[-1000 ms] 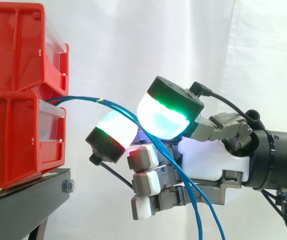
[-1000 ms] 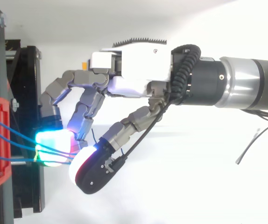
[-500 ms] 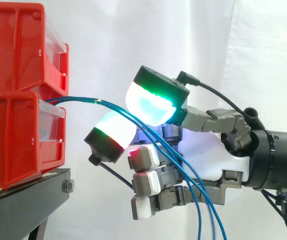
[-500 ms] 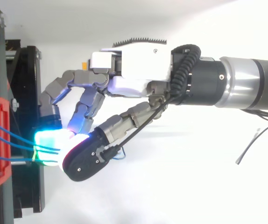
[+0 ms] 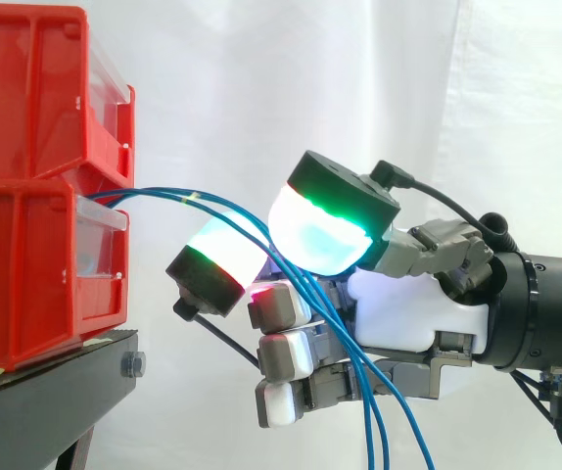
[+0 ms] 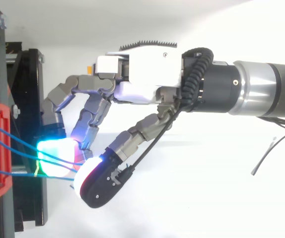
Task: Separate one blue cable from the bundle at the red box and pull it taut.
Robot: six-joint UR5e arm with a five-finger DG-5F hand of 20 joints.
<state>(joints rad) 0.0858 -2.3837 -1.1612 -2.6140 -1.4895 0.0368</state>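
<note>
The blue cables (image 5: pixel 159 192) leave as a bundle from the gap where the upper red bin (image 5: pixel 26 88) sits on the lower red bin (image 5: pixel 17 274), just over the lower bin's clear front panel. They arc rightward in a gentle hump and drop steeply toward the bottom edge of the side view, fanning into separate strands as they fall (a curve all the way, so nothing is drawn straight). On the way they run through the hand (image 5: pixel 398 308), which sits just right of the bins and apart from them, pointing toward them. Its fingers (image 5: pixel 325 230) are curled round the strands: the cables slip between a large pad glowing green and cyan above and a second pad (image 5: pixel 224 253) glowing white-cyan with a red rim, lower and to the left. They then cross in front of the lower fingers, which are folded in toward the palm. In the top view the same strands come off the bin's front, lie across the cyan pad and vanish at the seam where it meets the white, black-backed pad; one strand runs apart from the other two, nearer the bottom of the view. The arm (image 6: pixel 261 89) reaches in level from the right. The bins stand stacked on a black surface (image 5: pixel 56 392), with a white curtain (image 5: pixel 261 88) behind.
</note>
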